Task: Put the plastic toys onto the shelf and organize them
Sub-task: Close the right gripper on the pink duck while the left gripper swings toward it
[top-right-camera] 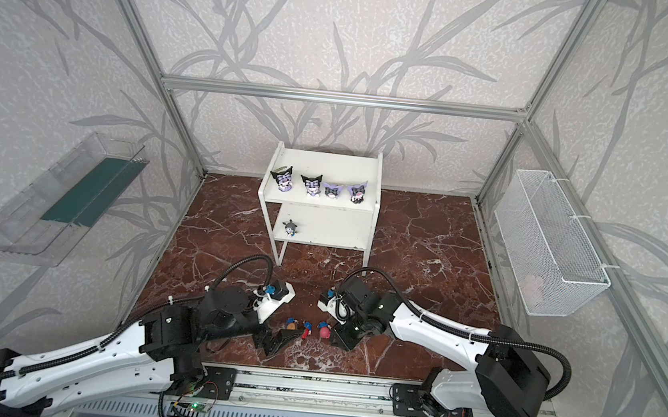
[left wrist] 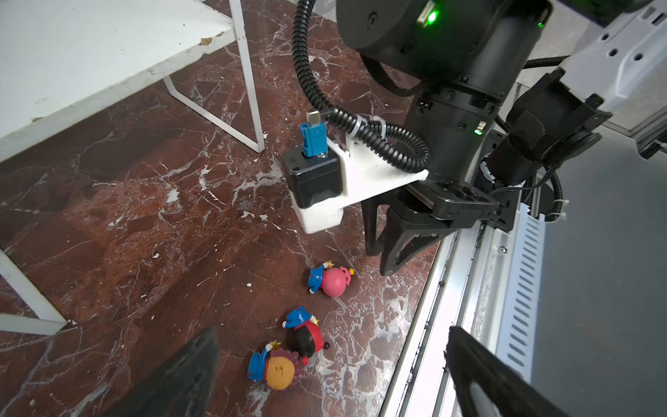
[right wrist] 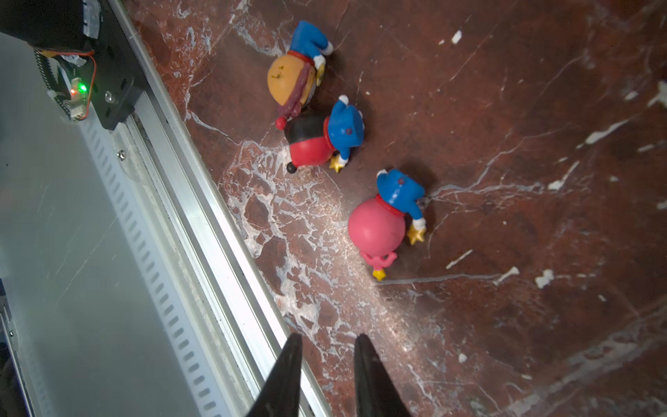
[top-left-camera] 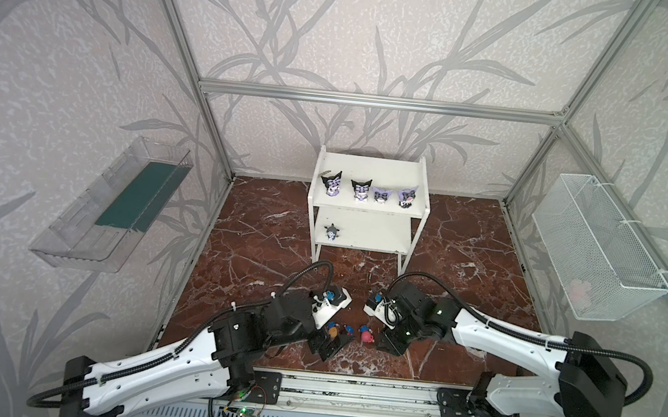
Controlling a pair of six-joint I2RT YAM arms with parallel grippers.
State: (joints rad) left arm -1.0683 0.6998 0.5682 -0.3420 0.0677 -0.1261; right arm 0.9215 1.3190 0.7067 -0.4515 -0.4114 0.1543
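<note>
The white shelf [top-left-camera: 370, 163] stands at the back, shown in both top views [top-right-camera: 328, 163]. Several larger pointed-ear toys [top-left-camera: 361, 190] line its top tier, and a grey-headed toy [top-left-camera: 331, 232] lies on the lower board. Three small toys lie on the floor near the front: orange-headed [left wrist: 278, 372], black-red [left wrist: 306, 335] and pink [right wrist: 377, 227]. My left gripper [left wrist: 330, 339] is wide open, with the orange and black-red toys well below its fingers. My right gripper [right wrist: 326, 339] is closed down to a narrow empty gap, a short way from the pink toy.
A clear plastic tray [top-left-camera: 115, 205] hangs on the left wall and a white wire basket [top-left-camera: 596, 247] on the right wall. The aluminium rail [top-left-camera: 348, 390] runs along the front edge, close in front of both grippers. The floor is dark red marble [top-left-camera: 263, 232].
</note>
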